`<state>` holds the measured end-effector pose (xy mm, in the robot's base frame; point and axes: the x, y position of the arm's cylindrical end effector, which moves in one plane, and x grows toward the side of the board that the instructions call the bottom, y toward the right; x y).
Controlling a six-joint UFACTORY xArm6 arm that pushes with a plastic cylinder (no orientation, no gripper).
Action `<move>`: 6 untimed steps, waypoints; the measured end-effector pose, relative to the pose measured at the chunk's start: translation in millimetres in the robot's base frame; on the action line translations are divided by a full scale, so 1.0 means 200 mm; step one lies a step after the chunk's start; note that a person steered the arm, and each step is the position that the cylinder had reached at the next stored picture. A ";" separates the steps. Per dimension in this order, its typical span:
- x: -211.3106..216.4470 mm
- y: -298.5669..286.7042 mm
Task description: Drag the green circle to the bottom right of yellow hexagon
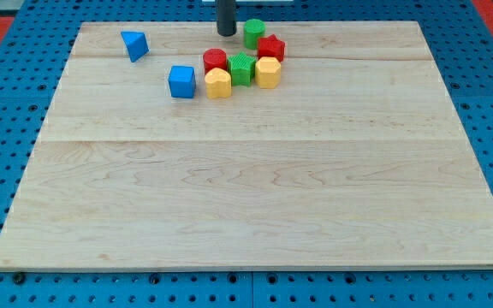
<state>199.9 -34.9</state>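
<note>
My tip (227, 33) rests on the far part of the wooden desk (255, 205), just left of the green circle (254, 32) and apart from it by a narrow gap; the arm ends in a bare rod, so no gripper state applies. The green circle stands at the far edge of a cluster, with the red star (271, 48) touching its near-right side and the yellow hexagon (268, 73) nearer, beside a green star-like block (241, 68), a red cylinder (215, 60) and a yellow heart-like block (218, 83). A blue cube (181, 82) sits just left of the cluster, and a blue triangle (134, 44) lies further left, well apart.
</note>
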 end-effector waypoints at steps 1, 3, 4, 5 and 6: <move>-0.04 0.28; 0.39 0.56; 0.57 0.61; 0.75 0.60; 0.72 0.39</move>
